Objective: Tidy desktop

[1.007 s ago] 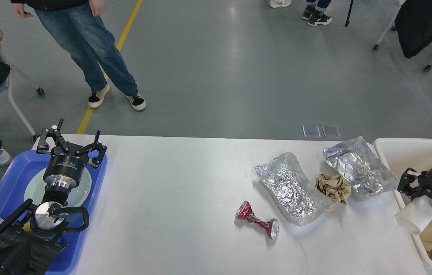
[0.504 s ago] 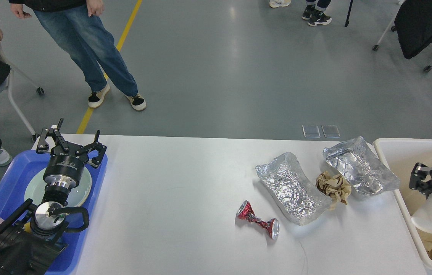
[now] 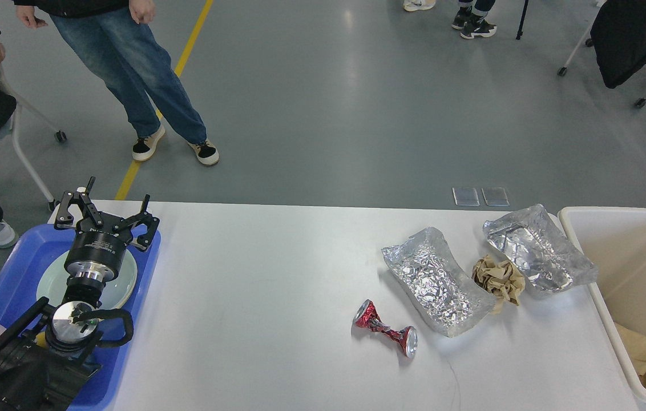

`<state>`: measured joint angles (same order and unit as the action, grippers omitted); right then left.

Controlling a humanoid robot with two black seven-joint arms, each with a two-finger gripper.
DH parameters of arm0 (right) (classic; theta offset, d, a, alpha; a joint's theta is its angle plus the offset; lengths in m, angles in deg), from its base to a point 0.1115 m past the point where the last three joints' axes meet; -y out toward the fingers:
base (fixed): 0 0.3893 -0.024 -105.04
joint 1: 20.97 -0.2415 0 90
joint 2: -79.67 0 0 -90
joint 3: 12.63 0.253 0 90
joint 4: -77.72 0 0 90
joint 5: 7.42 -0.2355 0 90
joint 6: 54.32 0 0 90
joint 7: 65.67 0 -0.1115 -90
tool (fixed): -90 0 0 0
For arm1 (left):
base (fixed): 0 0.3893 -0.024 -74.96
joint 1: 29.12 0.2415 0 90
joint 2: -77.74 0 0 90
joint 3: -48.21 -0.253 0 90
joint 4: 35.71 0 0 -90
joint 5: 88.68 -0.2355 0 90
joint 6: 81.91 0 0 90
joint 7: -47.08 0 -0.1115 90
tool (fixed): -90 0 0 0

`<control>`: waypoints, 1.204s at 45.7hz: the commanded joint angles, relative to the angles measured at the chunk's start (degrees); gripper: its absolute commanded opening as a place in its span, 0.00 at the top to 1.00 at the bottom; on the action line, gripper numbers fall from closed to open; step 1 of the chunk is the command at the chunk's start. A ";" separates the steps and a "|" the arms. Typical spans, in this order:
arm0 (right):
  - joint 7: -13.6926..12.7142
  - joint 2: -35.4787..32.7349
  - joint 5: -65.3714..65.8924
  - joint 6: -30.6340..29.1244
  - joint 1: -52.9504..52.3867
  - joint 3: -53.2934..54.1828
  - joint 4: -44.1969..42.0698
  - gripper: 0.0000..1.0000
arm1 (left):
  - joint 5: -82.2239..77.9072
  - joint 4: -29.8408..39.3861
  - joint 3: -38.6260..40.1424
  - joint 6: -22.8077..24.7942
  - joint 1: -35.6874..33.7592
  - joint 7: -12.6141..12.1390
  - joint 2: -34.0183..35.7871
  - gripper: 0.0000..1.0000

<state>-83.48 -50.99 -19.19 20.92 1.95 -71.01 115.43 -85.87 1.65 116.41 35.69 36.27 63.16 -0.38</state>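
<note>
Right arm withdrawn from view, left gripper jaws spread, empty, over desktop corner

Black arm — silver joint rings

1. The scene is bright and evenly lit from overhead; pale patches of reflected light sit on the grey floor.
2. The desktop shows a soft sheen, not blown out.
3. The foil trays sparkle with small glints.
4. Shadows are faint and short, beside the crushed can.
5. Focus is sharp throughout, with no visible motion blur.
</note>
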 commanded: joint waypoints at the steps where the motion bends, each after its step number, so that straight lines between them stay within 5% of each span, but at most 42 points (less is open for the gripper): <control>1: -0.03 6.02 0.09 2.27 14.14 9.58 -15.01 1.00 | 0.00 0.00 0.00 0.00 0.00 0.00 -0.01 0.04; 10: 0.15 14.64 0.09 12.20 26.38 10.56 -29.35 1.00 | 0.00 0.00 0.00 0.00 0.00 0.00 0.07 0.04; 36: 1.03 19.31 0.09 19.77 31.57 10.47 -29.89 1.00 | 0.00 0.00 0.00 0.00 0.00 0.00 -0.01 0.04; 38: 1.03 19.48 0.09 21.17 31.48 10.39 -29.89 0.74 | 0.00 0.00 0.00 0.00 0.00 0.00 0.07 0.04; 42: 0.94 19.66 0.09 25.73 31.48 10.21 -29.89 0.05 | 0.00 0.00 0.00 0.00 0.00 0.00 -0.01 0.04; 55: 0.77 20.01 0.09 26.98 31.22 10.12 -28.92 0.00 | 0.00 0.00 0.00 0.00 0.00 0.00 -0.01 0.04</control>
<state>-82.78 -30.85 -19.10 47.87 33.47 -60.87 86.05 -85.87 1.65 116.41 35.69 36.27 63.16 -0.38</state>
